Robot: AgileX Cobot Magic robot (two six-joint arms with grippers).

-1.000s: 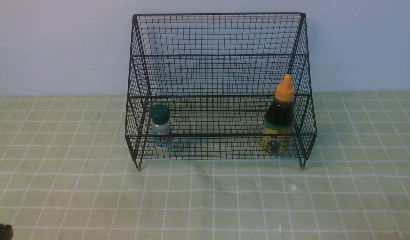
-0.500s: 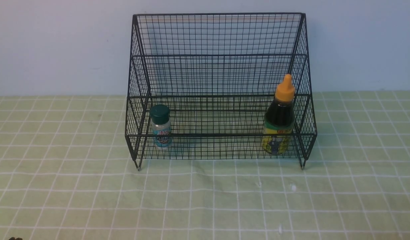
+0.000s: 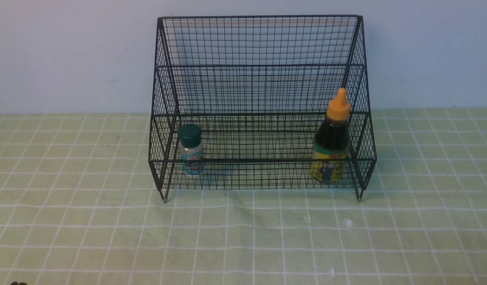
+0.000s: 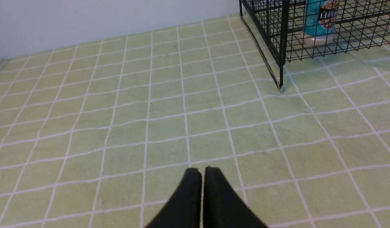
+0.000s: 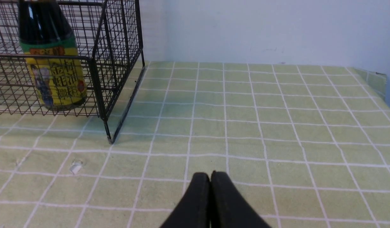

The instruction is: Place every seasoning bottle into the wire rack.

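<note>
Right wrist view, closed right hand (image 5: pixel 210 173), unseen in front view

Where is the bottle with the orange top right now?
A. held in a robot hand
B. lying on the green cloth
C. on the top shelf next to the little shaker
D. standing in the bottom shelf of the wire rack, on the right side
D: the dark-sauce bottle stands upright in the lower tier of the wire rack, at its right end.

shaker (image 3: pixel 191 150): green cap, upright, wire rack's (image 3: pixel 259 65) lower tier, left end
sauce bottle (image 3: pixel 331 140): orange nozzle, upright, right end
</note>
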